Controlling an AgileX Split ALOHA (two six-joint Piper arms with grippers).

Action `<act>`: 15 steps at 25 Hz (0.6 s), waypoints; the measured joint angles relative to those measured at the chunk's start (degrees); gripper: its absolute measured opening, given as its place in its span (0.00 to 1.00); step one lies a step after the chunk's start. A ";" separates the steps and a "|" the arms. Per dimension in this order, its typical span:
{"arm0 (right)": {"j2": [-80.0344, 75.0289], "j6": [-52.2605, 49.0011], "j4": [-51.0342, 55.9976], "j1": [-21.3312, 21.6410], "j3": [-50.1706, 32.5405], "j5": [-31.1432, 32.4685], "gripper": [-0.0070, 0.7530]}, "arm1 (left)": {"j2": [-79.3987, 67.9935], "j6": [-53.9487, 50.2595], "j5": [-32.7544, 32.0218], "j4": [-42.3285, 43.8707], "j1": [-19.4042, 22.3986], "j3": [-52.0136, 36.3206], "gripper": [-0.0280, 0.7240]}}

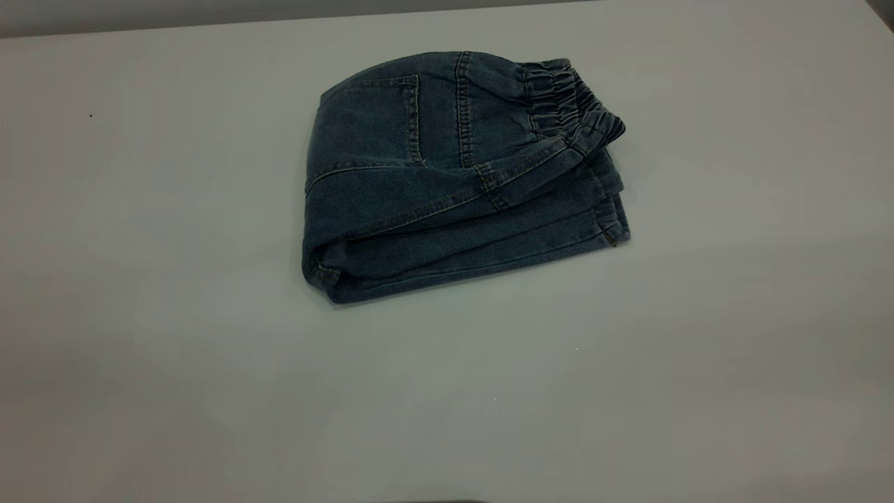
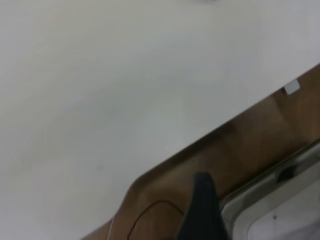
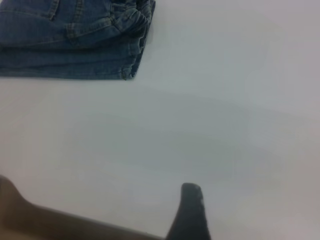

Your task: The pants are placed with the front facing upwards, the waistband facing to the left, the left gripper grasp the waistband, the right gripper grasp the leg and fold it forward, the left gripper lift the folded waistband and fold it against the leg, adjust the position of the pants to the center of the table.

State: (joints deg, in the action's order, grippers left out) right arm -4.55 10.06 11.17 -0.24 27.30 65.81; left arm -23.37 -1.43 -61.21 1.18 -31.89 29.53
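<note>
The pants (image 1: pixel 461 175) lie folded into a compact blue denim bundle near the middle of the table (image 1: pixel 174 349), back pocket side up. The gathered waistband (image 1: pixel 566 105) rests on top at the bundle's far right, laid over the leg layers beneath. Neither arm appears in the exterior view. In the right wrist view a dark part of my right gripper (image 3: pixel 190 212) hangs over bare table near its edge, well away from the pants (image 3: pixel 70 40) and waistband (image 3: pixel 132 15). The left gripper (image 2: pixel 202 210) shows as a dark shape past the table's edge (image 2: pixel 165 162), over brown floor, holding nothing.
Bare pale table surrounds the bundle on all sides. Beyond the table's edge in the left wrist view are brown floor (image 2: pixel 250 145) and a white-grey rounded frame (image 2: pixel 280 210). Brown floor (image 3: pixel 15 215) also shows beside the right gripper.
</note>
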 joint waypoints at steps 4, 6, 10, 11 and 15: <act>0.00 0.00 0.00 0.00 0.00 -0.04 0.68 | 0.00 -1.16 -2.04 1.35 0.00 -1.28 0.73; 0.00 0.00 0.00 0.00 0.00 -0.04 0.68 | 0.00 -1.44 -2.11 1.55 0.00 -1.33 0.73; 0.00 0.00 0.00 0.00 0.00 -0.04 0.68 | 0.00 -1.75 -2.11 1.54 0.00 -1.35 0.73; 0.00 0.00 0.00 0.00 0.00 -0.04 0.68 | 0.00 -1.75 -2.11 1.54 0.00 -1.35 0.73; 0.00 0.00 0.05 0.00 0.00 -0.04 0.68 | 0.00 -1.75 -2.11 1.54 0.00 -1.40 0.73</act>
State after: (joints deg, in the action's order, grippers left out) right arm -4.55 10.06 11.22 -0.24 27.30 65.77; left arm -23.37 -3.18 -63.31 2.72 -31.89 28.14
